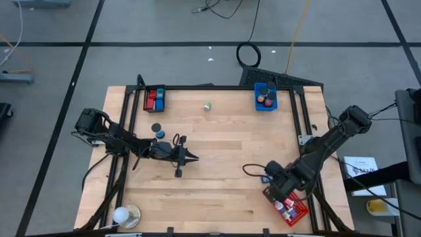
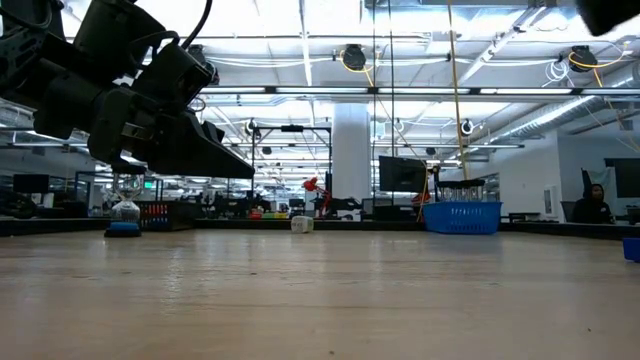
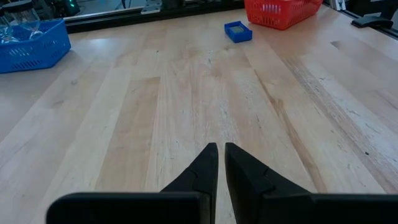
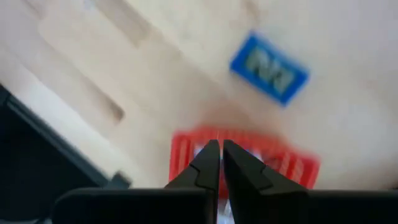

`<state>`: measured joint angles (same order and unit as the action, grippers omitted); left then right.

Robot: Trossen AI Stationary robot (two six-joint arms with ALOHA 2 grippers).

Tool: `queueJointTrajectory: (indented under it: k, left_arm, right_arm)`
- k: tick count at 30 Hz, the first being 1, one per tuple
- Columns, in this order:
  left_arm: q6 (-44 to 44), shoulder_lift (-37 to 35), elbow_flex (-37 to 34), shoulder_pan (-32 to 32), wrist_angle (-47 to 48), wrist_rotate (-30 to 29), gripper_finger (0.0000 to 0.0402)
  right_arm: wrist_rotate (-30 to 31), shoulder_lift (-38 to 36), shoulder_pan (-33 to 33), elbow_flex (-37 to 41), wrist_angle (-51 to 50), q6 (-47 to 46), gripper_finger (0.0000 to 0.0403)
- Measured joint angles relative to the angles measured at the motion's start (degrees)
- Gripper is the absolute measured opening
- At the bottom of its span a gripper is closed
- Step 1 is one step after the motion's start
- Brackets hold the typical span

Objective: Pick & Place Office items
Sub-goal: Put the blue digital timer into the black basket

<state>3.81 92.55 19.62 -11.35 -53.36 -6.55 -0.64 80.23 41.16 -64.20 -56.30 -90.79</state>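
Note:
My left gripper (image 1: 195, 157) (image 3: 221, 146) hovers shut over bare wood left of the table's middle, holding nothing. At the near right corner my right gripper (image 1: 284, 194) (image 4: 220, 143) points steeply down above a red basket (image 1: 294, 210) (image 4: 244, 155); it is shut and empty. Small white and purple office items lie in that basket. A flat blue block (image 1: 265, 178) (image 4: 268, 67) (image 3: 238, 31) lies on the wood just beside it. A black disc (image 1: 156, 128), a blue disc (image 1: 160, 134) and a green-white roll (image 1: 207, 105) rest on the table farther off.
A red and black tray (image 1: 154, 99) stands at the far left and a blue basket (image 1: 266, 99) (image 2: 462, 215) with a few items at the far right. A round white and tan object (image 1: 125, 215) sits at the near left corner. Black rails frame the tabletop.

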Motion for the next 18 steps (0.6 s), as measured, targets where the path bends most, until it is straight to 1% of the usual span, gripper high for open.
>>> queueJointTrajectory:
  k: [5,10,12,14,18]
  left_arm:
    - [0.00,0.00,0.00,0.00,0.00,0.00,0.0037]
    - [0.02,0.00,0.00,0.02,0.00,0.00,0.0037]
    - [0.02,0.00,0.00,0.02,-0.02,0.00,0.0037]
    - [0.02,0.00,0.00,0.02,0.00,0.00,0.0037]
    - [0.02,0.00,0.00,0.02,0.00,0.01,0.0037]
  right_arm:
    - [8.09,0.02,-2.39,0.00,0.28,7.54,0.0007]
    - [13.23,0.04,-7.24,0.00,-0.57,15.12,0.0014]
    - [14.46,0.04,-9.34,0.00,-1.02,16.75,0.0024]
    - [14.33,0.30,-11.30,-0.02,-1.11,18.96,0.0042]
    - [13.83,2.00,-13.33,-0.02,-0.93,24.83,0.0090]
